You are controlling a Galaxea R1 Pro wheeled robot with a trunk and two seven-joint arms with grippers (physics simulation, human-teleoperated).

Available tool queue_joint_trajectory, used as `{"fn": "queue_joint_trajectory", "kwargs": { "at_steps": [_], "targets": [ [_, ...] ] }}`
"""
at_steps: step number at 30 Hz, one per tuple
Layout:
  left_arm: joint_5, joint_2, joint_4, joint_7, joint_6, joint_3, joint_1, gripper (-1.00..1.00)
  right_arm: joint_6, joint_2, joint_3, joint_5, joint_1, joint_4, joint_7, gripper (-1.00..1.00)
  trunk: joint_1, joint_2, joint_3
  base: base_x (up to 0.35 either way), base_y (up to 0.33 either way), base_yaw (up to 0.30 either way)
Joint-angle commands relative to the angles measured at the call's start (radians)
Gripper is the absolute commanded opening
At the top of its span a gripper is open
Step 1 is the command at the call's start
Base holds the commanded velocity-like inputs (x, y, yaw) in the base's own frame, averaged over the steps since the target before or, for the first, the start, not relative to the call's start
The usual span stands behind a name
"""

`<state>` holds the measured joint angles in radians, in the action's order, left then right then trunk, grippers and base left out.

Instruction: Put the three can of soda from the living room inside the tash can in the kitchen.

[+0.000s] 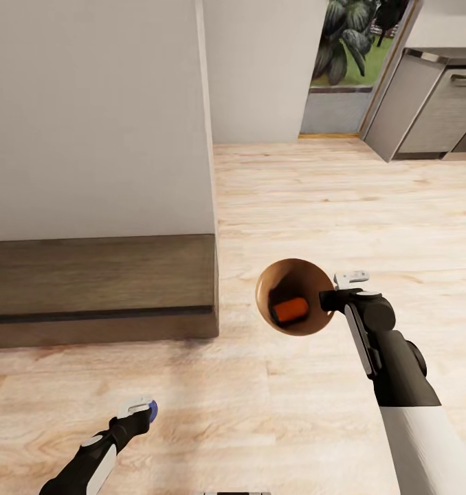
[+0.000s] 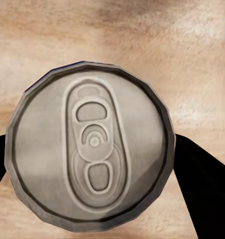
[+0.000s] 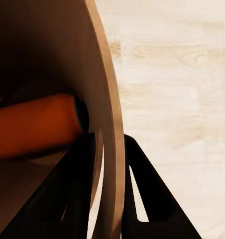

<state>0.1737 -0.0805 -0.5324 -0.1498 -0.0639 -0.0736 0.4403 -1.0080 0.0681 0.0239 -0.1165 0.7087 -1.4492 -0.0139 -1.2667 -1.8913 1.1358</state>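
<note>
Light wood floor (image 1: 315, 206) spans scene; white wall (image 1: 95, 110) with low dark-wood ledge (image 1: 99, 282) at left; grey cabinets (image 1: 432, 110) far right. One copper-toned trash can (image 1: 264, 302) at centre, rim pinched between fingers of right tool (image 1: 327, 300), one finger inside wall, one outside. One orange soda can (image 1: 290, 310) lying on side inside bin. One dark blue soda can (image 2: 90, 144), silvery top with pull tab, gripped by left tool (image 1: 142, 410), near left. No readable writing.
</note>
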Motion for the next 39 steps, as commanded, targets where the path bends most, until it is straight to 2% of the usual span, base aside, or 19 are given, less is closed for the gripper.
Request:
{"fn": "queue_joint_trajectory", "kwargs": {
  "at_steps": [1,39],
  "targets": [
    [0.000,0.000,0.000,0.000,0.000,0.000,0.000,-1.00,0.000,0.000,0.000,0.009,0.000,0.000,-0.004,-1.00,0.004,0.007,-0.005,0.000,0.000,0.000],
    [0.000,0.001,-0.001,-0.002,-0.005,0.000,0.000,-1.00,0.000,-0.001,-0.001,0.012,-0.005,0.004,-0.006,-1.00,0.150,0.273,-0.187,0.000,0.000,0.000]
  ]
}}
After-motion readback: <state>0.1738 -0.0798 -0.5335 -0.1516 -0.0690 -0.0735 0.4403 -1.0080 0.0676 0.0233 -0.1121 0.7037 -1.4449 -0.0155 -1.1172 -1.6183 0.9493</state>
